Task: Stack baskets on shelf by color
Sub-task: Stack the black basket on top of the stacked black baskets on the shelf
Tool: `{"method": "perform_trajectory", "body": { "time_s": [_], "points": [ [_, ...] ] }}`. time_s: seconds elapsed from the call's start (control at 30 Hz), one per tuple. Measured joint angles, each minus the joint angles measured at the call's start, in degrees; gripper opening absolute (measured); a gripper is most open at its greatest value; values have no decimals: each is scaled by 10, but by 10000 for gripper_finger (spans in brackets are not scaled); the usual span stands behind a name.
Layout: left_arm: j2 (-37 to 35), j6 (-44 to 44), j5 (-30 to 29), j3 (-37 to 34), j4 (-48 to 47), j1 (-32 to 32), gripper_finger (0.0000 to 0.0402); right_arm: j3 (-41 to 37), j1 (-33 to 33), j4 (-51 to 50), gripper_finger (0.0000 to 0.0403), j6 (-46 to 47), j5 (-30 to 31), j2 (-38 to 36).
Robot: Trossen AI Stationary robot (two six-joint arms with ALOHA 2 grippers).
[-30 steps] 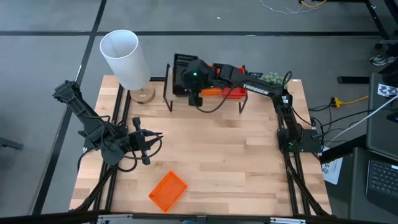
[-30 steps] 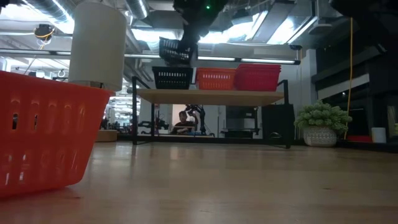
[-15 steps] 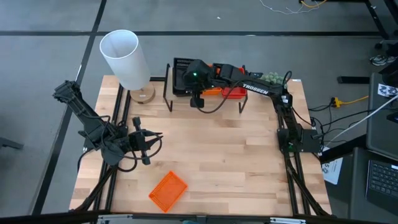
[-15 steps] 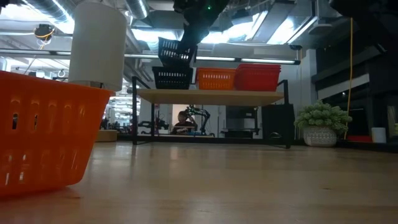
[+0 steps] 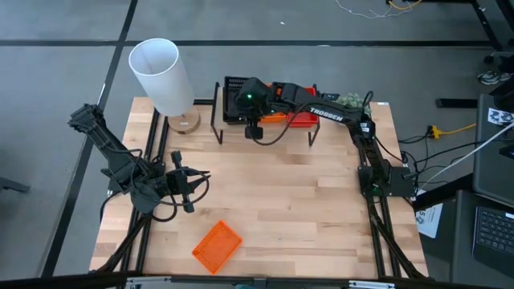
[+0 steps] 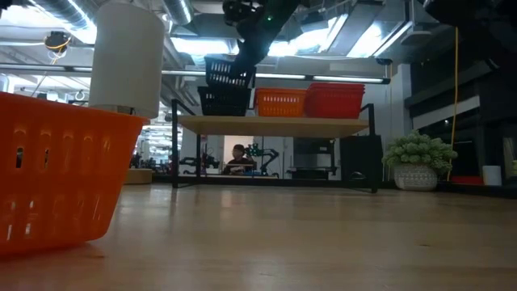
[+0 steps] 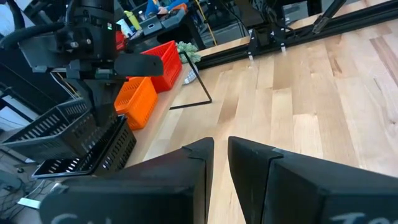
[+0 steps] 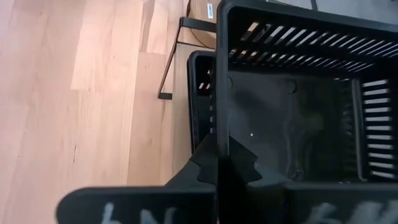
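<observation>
Right gripper (image 5: 250, 103) reaching over far-left end of shelf (image 6: 275, 124), fingers clamped tight on rim of a black basket (image 6: 227, 72). Held basket tilted, hanging just above a second black basket (image 6: 224, 102) already sitting on shelf's left end; lower edge close to it, contact unclear. In right wrist view, held basket's wall pinched between the fingers (image 8: 219, 167), lower black basket visible underneath. Orange baskets (image 6: 280, 102) at shelf middle, red baskets (image 6: 334, 100) at right end, touching side by side; count per stack hard to tell. One more orange basket (image 5: 217, 244) loose on table (image 5: 289, 201) at near-left, well apart from shelf, looming large at left in low view. Left gripper (image 5: 193, 183) parked high over table's left side, fingers (image 7: 186, 168) nearly closed with a thin gap, holding nothing. White cylinder (image 5: 161, 76) standing at far-left corner beside shelf. Small green plant (image 6: 418, 159) off to the right.
</observation>
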Motion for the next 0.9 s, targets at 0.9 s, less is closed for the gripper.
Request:
{"method": "perform_trajectory", "body": {
  "time_s": [0.9],
  "points": [
    [0, -1, 0, 0, 0, 0, 41, 0, 0, 3, 113, 11, 2, 0]
  ]
}}
